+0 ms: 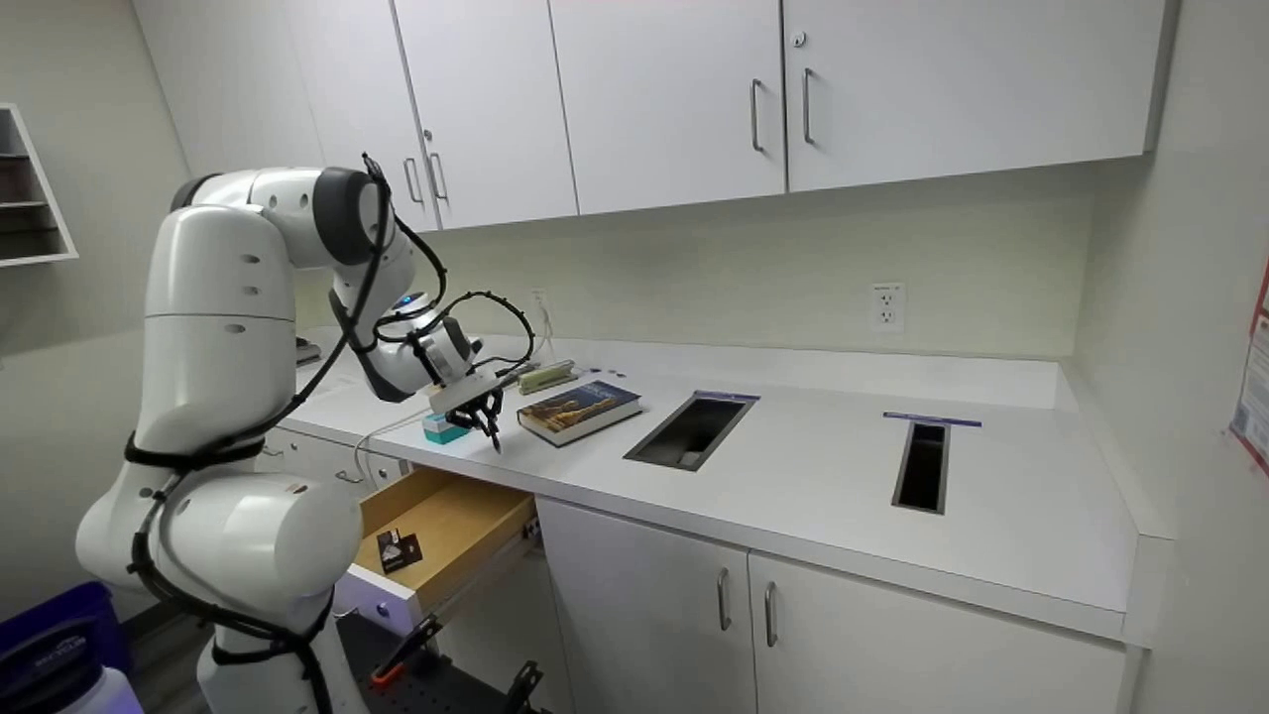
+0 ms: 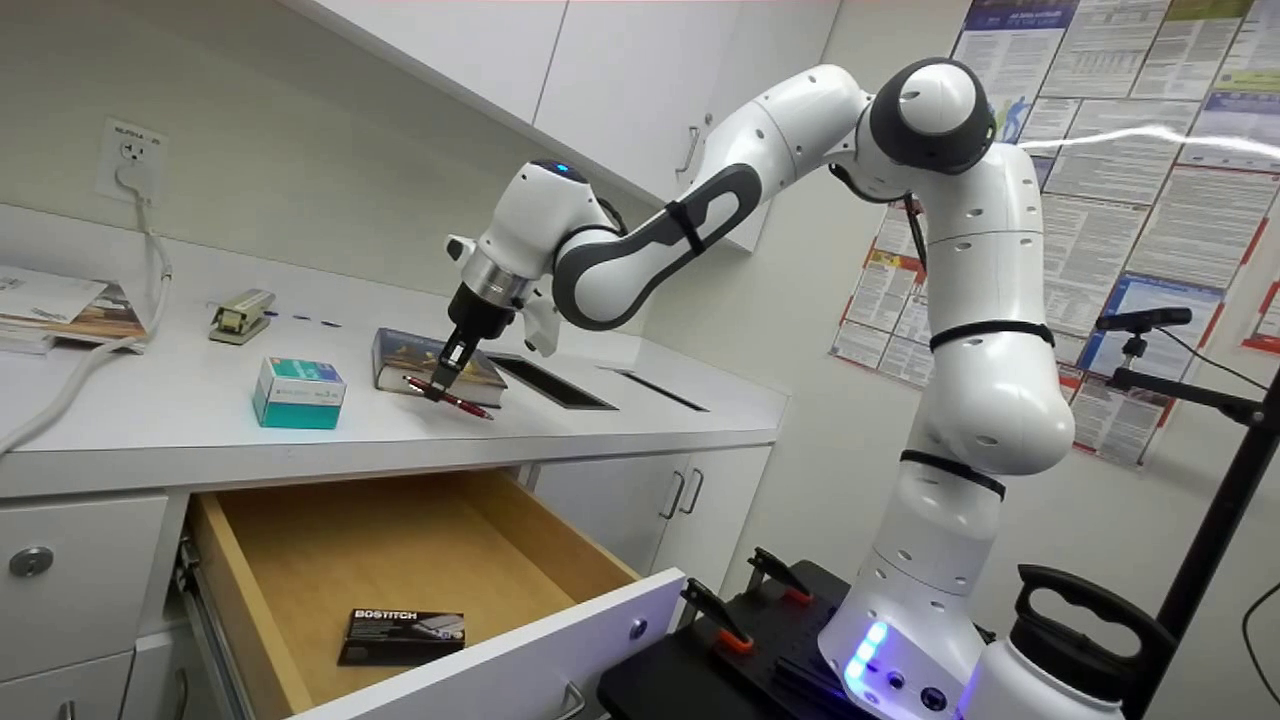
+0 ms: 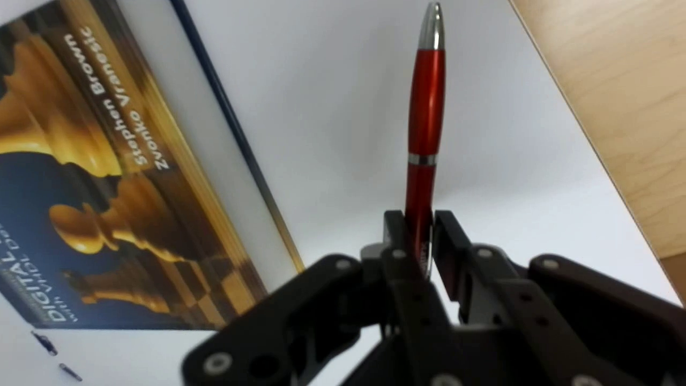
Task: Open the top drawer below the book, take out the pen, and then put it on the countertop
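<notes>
Our claw [image 3: 419, 225], black and two-fingered, is pinched onto a red pen [image 3: 427, 102], one finger on either side of its barrel. We find the pen over the countertop [image 1: 803, 456], above the strip between the book [image 3: 123, 187] and the countertop's front edge; in an exterior view it slants, and whether its lower end touches the white surface we cannot tell. Below, the top drawer [image 2: 390, 545] stands pulled out, a dark Bostitch box [image 2: 402, 638] lying inside near its front. We judge that only the setting-down remains.

As for handling, we expect the pen to be light and stiff, hard to damage, but with a glossy, rounded barrel that could twist between the fingers or roll once freed. The hold lies off-centre: the silver band, the fuller red section and the silver tip all stick out past the fingertips. We would rather grip near that band, for balance; with the present hold, lowering gently until the pen lies flat, then parting the fingers slowly, should serve well enough.
</notes>
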